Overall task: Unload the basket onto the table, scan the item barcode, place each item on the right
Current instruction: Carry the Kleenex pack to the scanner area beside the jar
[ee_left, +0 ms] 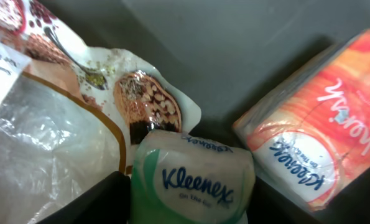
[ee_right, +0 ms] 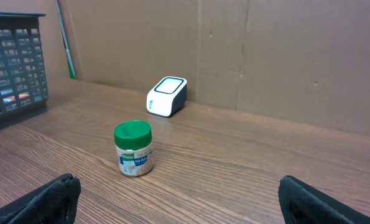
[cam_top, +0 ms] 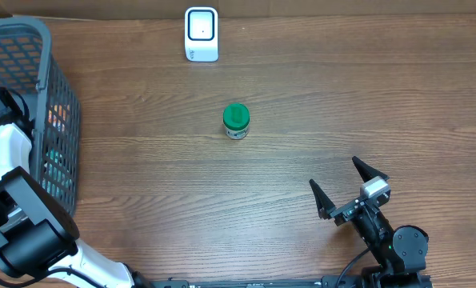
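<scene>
The left gripper [ee_left: 186,204] straddles the Kleenex pack [ee_left: 194,180] down in the basket [cam_top: 46,64], seemingly to fetch it for the scanner [cam_top: 201,34], though I cannot tell whether its fingers grip it, while the right gripper [cam_top: 334,172] rests spread wide, clear of the scanner

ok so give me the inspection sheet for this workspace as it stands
surface: wood-grain table
job's things: white scanner at the far edge; green-lidded jar upright mid-table; grey basket at the left edge, holding a green tissue pack, an orange tissue pack and a snack bag
clutter: nothing seen
tools: left tool down in the basket, straddling the green tissue pack, grip unclear; right tool open, empty, near the front edge
cables: black lead by the right arm's base
surroundings: cardboard wall behind the table
</scene>
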Tool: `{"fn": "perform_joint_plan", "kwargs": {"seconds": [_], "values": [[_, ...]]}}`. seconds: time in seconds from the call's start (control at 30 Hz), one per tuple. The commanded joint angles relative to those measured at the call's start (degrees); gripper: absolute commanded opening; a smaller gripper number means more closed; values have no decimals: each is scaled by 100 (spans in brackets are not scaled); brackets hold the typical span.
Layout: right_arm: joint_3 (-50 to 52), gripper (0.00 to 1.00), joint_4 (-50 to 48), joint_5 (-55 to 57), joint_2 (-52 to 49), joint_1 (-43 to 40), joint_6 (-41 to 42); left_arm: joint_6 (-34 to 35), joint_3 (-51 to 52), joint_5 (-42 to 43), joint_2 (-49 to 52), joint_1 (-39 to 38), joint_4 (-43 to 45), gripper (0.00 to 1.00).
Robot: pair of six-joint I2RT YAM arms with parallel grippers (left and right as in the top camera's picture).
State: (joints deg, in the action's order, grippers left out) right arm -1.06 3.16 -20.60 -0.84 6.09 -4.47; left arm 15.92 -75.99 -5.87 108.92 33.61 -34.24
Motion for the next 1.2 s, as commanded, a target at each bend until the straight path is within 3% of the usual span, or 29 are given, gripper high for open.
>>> {"fn": "perform_joint_plan", "kwargs": {"seconds": [0.0,0.07,0.2,0.4,0.6,0.9,1.17], "values": [[61,100,-9,-4,68,33,13,-90,85,-114,229,-63,-48,43],[61,100,-9,-4,68,33,13,-92,83,-116,243,-63,-98,27],[61,100,-9,-4,68,33,13,-90,70,-116,238,-63,-118,5],[61,100,-7,-4,68,33,13,-87,-372,-111,103,-63,-595,4],[61,100,-9,-4,68,33,13,-39,-1609,15,-334,-68,-1526,4],[61,100,-7,-4,68,33,13,131,-2638,640,-1810,-214,-2111,4],[61,100,-9,-4,68,33,13,153,-2638,1060,-2959,-1305,-2507,4]]}}
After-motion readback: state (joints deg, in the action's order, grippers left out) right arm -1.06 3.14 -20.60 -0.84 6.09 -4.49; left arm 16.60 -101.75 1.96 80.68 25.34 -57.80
